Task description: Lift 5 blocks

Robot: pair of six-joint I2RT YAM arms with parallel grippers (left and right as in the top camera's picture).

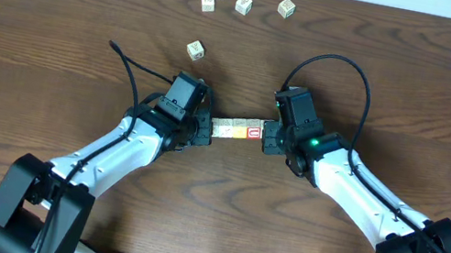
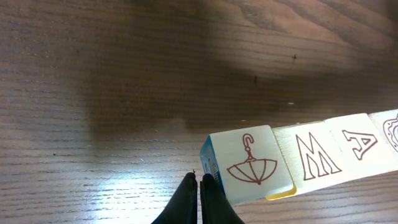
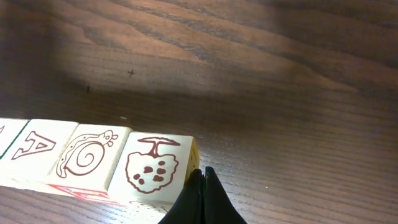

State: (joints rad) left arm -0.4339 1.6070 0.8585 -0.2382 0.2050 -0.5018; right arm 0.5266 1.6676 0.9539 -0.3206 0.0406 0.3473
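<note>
Row of blocks point(image 1: 236, 129) being pinned endwise
Left gripper point(image 2: 199, 179) and right gripper point(image 3: 203, 172), fingers pressed together, are butting its ends; loose blocks point(image 1: 243, 4) are lying well apart by the table's point(image 1: 404, 65) far edge.

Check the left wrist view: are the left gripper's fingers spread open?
No, the left gripper has its two fingers closed tip to tip, right at the umbrella block.

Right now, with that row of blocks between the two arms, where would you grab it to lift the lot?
By its two end faces, squeezing inward along the row of blocks: left jaws on the umbrella block from the left, right jaws on the tree block from the right. The cubes are separate, side by side, so probably only end pressure keeps them together.
</note>
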